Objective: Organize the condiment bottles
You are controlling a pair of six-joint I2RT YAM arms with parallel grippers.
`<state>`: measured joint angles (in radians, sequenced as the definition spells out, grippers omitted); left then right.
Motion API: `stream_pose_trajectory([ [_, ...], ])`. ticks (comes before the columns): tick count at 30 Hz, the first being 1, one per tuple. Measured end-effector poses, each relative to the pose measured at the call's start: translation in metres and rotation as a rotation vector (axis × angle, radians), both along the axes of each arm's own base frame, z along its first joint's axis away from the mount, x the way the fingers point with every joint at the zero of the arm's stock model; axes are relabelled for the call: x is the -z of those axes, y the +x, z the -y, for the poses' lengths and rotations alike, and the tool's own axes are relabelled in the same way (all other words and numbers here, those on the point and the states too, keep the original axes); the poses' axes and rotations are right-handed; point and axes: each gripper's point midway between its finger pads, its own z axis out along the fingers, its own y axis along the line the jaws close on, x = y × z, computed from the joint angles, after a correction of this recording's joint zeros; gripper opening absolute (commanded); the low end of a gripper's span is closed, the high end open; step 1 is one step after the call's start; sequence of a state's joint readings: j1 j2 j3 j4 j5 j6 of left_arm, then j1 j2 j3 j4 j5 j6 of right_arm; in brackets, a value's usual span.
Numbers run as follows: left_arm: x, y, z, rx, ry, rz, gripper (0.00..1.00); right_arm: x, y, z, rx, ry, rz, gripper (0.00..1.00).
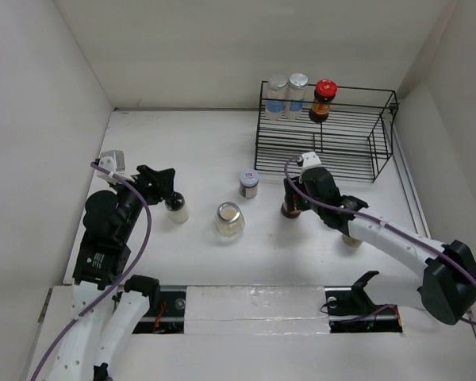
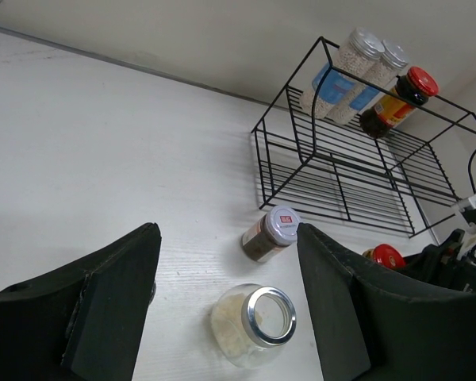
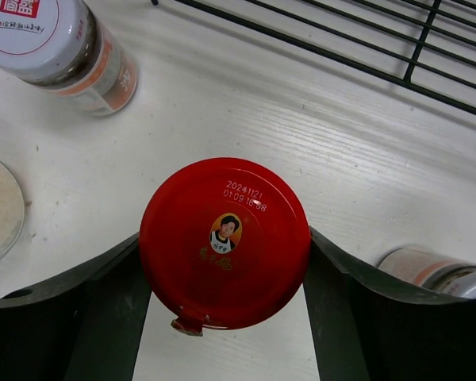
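As the top view runs outward from the arm bases, left gripper (image 2: 226, 230): jaws apart, nothing between them; black-capped white bottle (image 1: 177, 209) stands just beside it at 5 o'clock.
Silver-lidded jar (image 1: 230, 218): on the table between the two arms.
Right gripper (image 3: 224, 236): fingers flank the red cap, seemingly against its rim; whether they squeeze cannot be told.
Red-capped bottle (image 3: 222, 262): directly beneath that gripper, upright, long axis vertical, cap up; right arm far nearer than left.
Wire rack (image 1: 357, 89): near, at 1 o'clock from that bottle.
Blue-labelled jars (image 1: 286, 95): upright at the rack's left end, racked red-capped bottle (image 1: 324, 99) beside them.
Likely move: lift straight up, then carry toward 1 o'clock.
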<state>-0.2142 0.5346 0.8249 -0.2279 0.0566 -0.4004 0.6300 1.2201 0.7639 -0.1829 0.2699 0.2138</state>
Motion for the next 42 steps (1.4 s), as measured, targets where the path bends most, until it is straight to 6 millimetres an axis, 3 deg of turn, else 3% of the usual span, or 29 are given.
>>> stream_pose_trajectory([
  [2,0.000,0.000,0.000,0.000,0.000,0.000,0.65,-0.007,-0.004,0.003,-0.001,0.003,0.006,0.40],
  [4,0.000,0.000,0.000,0.000,0.000,0.000,0.65,-0.028,-0.009,0.006,-0.007,0.019,0.041,0.40],
  [6,0.000,0.000,0.000,0.000,0.000,0.000,0.65,-0.067,-0.009,0.010,-0.007,0.060,0.116,0.40],
  [8,0.000,0.000,0.000,0.002,0.000,0.000,0.65,-0.121,0.002,0.014,0.011,0.127,0.220,0.40],
  [10,0.000,0.000,0.001,0.004,0.000,0.000,0.65,-0.180,0.020,0.027,0.053,0.193,0.338,0.40],
  [13,0.000,0.000,0.001,0.005,0.000,0.000,0.65,-0.250,0.044,0.062,0.158,0.230,0.486,0.40],
  [16,0.000,0.000,0.001,0.007,-0.001,0.000,0.65,-0.296,0.074,0.097,0.257,0.227,0.575,0.37],
  [19,0.000,0.000,0.001,0.008,-0.001,0.000,0.65,-0.324,0.122,0.128,0.333,0.201,0.608,0.36],
  [23,0.000,-0.001,0.003,0.016,-0.001,0.000,0.65,-0.327,0.192,0.155,0.379,0.168,0.586,0.36],
  [28,0.000,-0.001,0.003,0.019,-0.001,0.000,0.65,-0.287,0.247,0.182,0.411,0.120,0.480,0.36],
  [33,0.000,-0.001,0.004,0.021,-0.002,0.000,0.65,-0.245,0.265,0.199,0.419,0.101,0.379,0.36],
  [39,0.000,-0.001,0.004,0.021,-0.002,0.000,0.65,-0.227,0.263,0.200,0.412,0.099,0.339,0.36],
  [42,0.000,0.000,0.004,0.022,-0.001,-0.002,0.65,-0.208,0.256,0.199,0.410,0.095,0.310,0.37],
])
